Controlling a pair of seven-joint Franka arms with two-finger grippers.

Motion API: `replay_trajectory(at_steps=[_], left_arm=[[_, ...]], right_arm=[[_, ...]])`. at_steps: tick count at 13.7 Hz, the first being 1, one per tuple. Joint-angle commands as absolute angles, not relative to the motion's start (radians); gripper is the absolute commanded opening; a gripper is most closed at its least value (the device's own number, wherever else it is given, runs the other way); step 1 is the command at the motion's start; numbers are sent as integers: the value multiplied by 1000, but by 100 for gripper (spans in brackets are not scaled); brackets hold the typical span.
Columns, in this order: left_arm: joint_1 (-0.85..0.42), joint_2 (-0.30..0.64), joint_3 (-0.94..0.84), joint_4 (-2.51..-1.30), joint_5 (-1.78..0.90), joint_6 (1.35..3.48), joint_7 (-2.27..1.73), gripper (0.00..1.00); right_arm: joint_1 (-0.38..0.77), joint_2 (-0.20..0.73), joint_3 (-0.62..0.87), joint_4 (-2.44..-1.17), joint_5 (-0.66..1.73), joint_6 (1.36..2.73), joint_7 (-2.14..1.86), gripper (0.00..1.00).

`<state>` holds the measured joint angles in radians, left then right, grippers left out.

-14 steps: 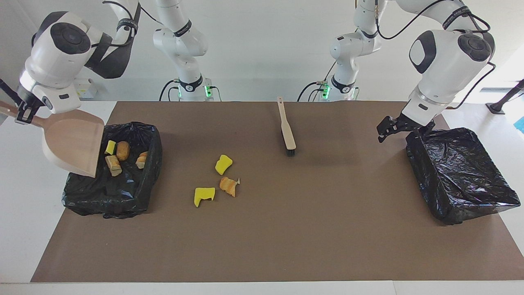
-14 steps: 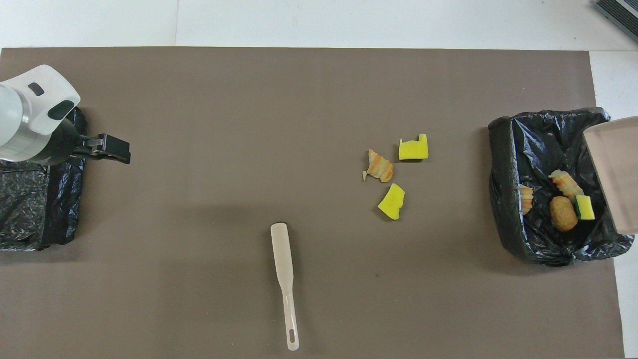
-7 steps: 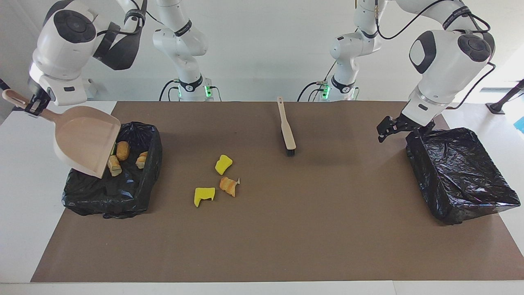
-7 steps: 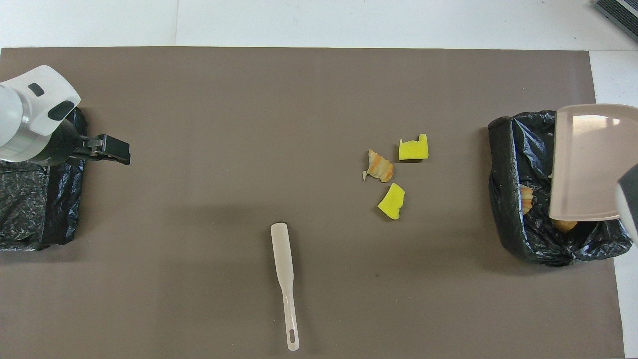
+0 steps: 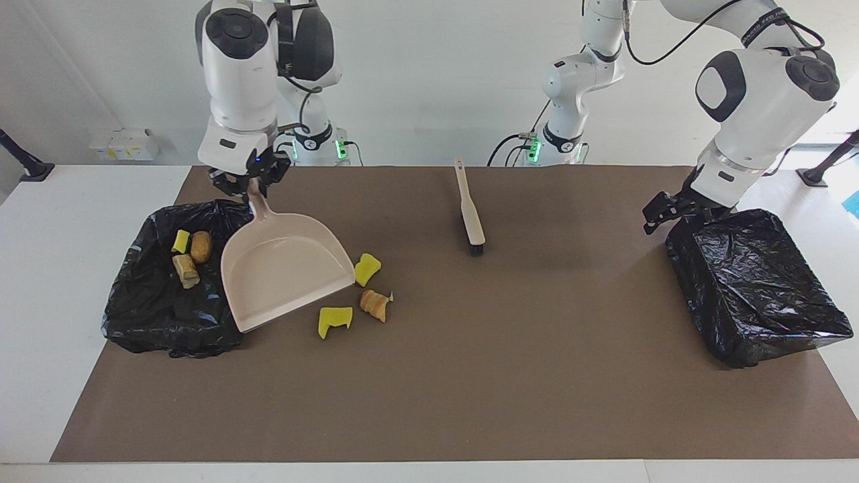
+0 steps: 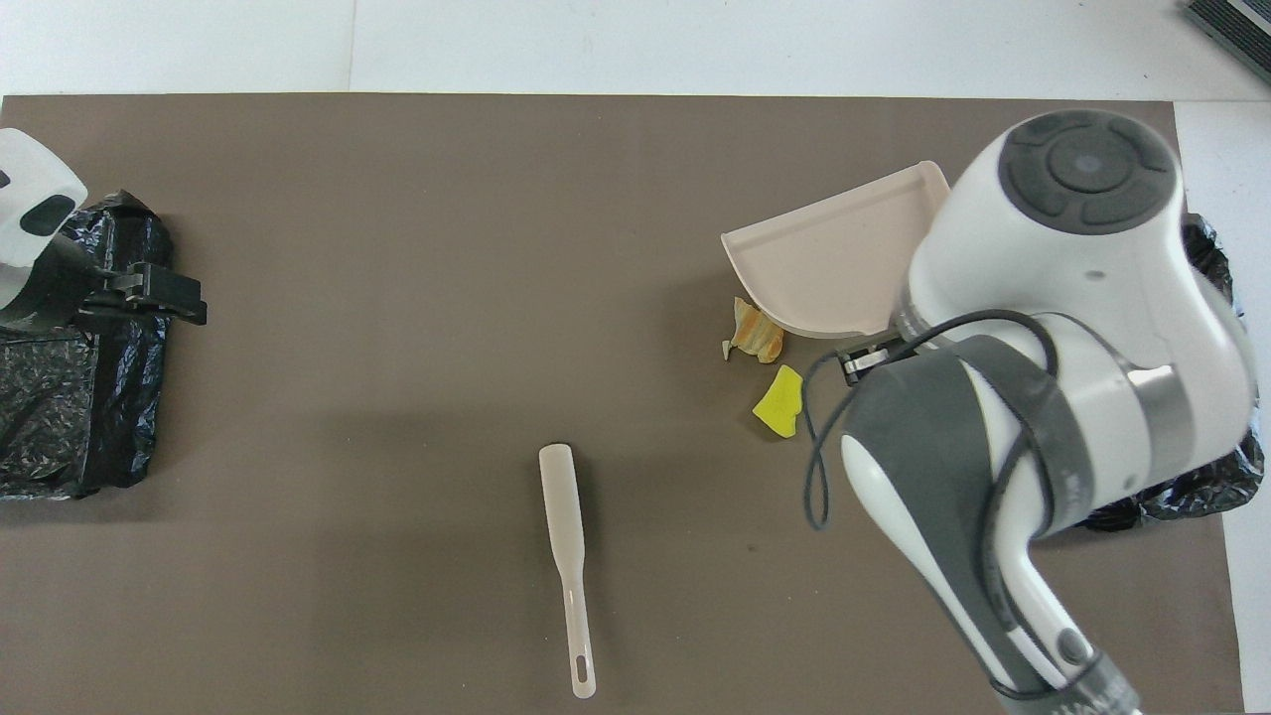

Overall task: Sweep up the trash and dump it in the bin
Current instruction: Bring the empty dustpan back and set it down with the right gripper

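My right gripper [image 5: 249, 182] is shut on the handle of a beige dustpan [image 5: 282, 268]. It holds the pan high and open side up, between the black-lined bin [image 5: 168, 329] and the loose trash. The pan's lip is in the air, well above the mat. An orange-tan chunk [image 5: 376, 305] and two yellow chunks [image 5: 334, 320] lie on the mat. Several chunks [image 5: 191, 255] lie in the bin. In the overhead view the dustpan [image 6: 834, 258] hides one yellow chunk. My left gripper [image 5: 661, 211] waits at the other bin.
A beige brush [image 5: 470, 215] lies on the brown mat [image 5: 470, 376] mid-table, nearer to the robots than the trash; it also shows in the overhead view [image 6: 566, 556]. A second black-lined bin [image 5: 751, 288] stands at the left arm's end.
My right arm has swung the dustpan from its tipped pose over the bin through the air toward the loose chunks. My left gripper has drawn slightly back toward its bin.
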<state>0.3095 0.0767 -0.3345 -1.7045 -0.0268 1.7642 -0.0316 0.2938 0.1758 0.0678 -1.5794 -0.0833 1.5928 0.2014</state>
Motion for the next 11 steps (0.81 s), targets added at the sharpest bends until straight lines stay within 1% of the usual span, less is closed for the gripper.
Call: replay_trajectory(at_steps=[1, 4, 7, 8, 9, 11], left_arm=[[324, 66, -344, -1706, -14, 1755, -26, 100], [313, 67, -344, -1701, -14, 1755, -23, 100], [305, 66, -347, -1698, -12, 1756, -21, 100], [307, 63, -345, -1697, -14, 1749, -23, 100], [304, 52, -345, -1697, -14, 1749, -25, 100], [302, 46, -353, -1684, -12, 1747, -29, 100]], right_arm=[[354, 331, 66, -1419, 18, 1661, 429, 0], [448, 454, 67, -1324, 49, 1748, 552, 0], [515, 563, 93, -1307, 69, 1897, 629, 0], [556, 613, 92, -1274, 64, 1919, 630, 0], [574, 645, 91, -1244, 64, 1928, 630, 0], [574, 650, 97, -1239, 72, 1930, 630, 0]])
